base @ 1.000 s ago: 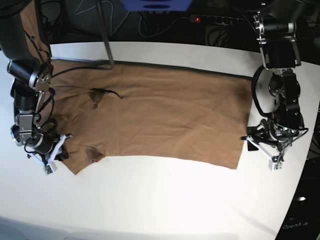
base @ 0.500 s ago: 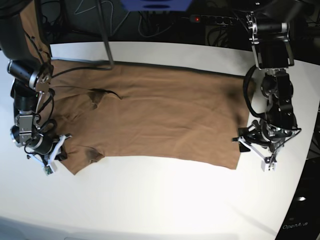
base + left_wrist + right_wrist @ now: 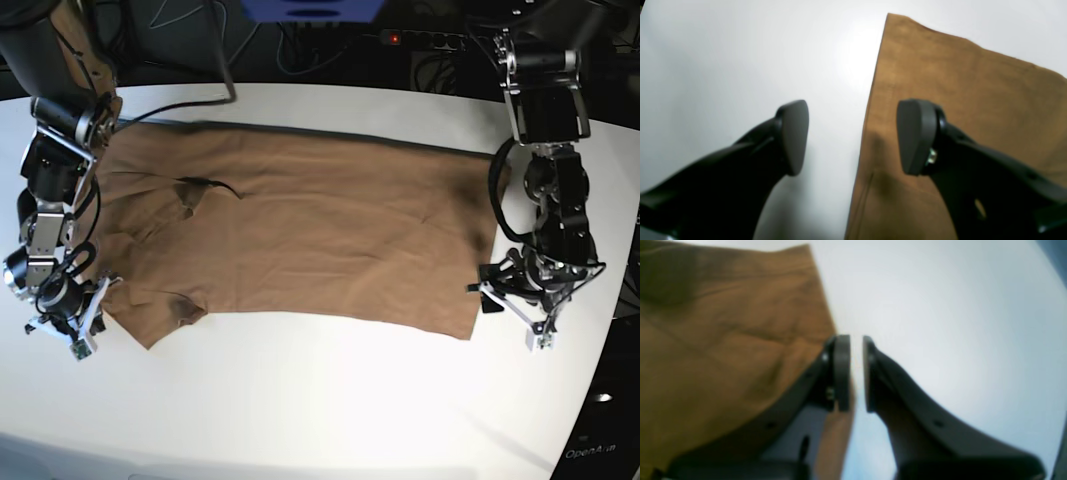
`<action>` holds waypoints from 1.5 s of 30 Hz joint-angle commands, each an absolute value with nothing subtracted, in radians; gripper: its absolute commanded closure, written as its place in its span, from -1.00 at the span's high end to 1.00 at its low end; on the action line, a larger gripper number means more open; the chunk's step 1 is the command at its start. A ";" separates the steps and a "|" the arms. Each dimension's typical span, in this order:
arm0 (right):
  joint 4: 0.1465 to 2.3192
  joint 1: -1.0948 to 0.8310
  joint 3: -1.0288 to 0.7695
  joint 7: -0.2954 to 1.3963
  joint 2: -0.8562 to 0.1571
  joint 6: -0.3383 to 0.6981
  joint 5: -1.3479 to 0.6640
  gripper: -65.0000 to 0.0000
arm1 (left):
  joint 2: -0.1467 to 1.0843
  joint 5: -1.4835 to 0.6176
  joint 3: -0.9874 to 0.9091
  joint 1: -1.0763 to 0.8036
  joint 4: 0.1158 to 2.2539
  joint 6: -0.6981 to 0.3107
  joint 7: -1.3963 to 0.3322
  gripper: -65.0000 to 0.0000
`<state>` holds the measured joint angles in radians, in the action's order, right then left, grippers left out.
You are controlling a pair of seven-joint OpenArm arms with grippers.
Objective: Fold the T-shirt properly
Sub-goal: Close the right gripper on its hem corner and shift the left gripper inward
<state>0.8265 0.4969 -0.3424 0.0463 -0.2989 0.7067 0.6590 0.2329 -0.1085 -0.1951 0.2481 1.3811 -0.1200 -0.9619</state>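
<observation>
The tan T-shirt (image 3: pixel 320 235) lies spread flat across the white table (image 3: pixel 300 400), sleeves at the view's left and hem at its right. My left gripper (image 3: pixel 853 136) is open and straddles the hem edge of the T-shirt (image 3: pixel 957 93), one finger over bare table and the other over cloth. In the base view the left gripper (image 3: pixel 507 305) hangs at the shirt's lower right corner. My right gripper (image 3: pixel 857 373) stands just off the sleeve edge of the T-shirt (image 3: pixel 723 350); its jaws are a narrow slit apart with only table showing between. The base view shows the right gripper (image 3: pixel 70 335) beside the lower sleeve.
Behind the table's back edge lie a power strip (image 3: pixel 420 38) with a red light and tangled cables. A black cable (image 3: pixel 170 105) runs over the table's back left to the right arm. The table's edge curves in close at the far right (image 3: pixel 610 330).
The right gripper has slid left off the lower sleeve and its jaws have narrowed a little. The left gripper has shifted slightly left at the hem corner. The shirt's back left corner has stayed in place.
</observation>
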 commanded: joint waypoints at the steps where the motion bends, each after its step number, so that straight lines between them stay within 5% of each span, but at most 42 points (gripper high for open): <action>1: 0.826 0.553 -0.346 0.035 -0.318 0.698 0.644 -0.58 | 0.243 -0.113 -0.199 0.272 1.399 -0.119 -0.947 0.25; 8: 0.621 0.716 -0.340 0.096 -0.360 0.698 0.648 -0.13 | 0.242 -0.113 -0.199 0.274 1.399 -0.117 -0.949 0.25; 20: 0.323 0.877 -0.338 0.127 -0.403 0.698 0.648 -0.11 | 0.243 -0.113 -0.199 0.274 1.399 -0.117 -0.947 0.25; 45: 0.315 0.791 -0.338 0.139 -0.383 0.698 0.648 -0.11 | 0.245 -0.113 -0.197 0.272 1.399 -0.117 -0.947 0.25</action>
<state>0.2996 0.7578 -0.3382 0.1528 -0.3653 0.7002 0.6552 0.2329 -0.1112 -0.1951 0.2485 1.3792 -0.1196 -0.9646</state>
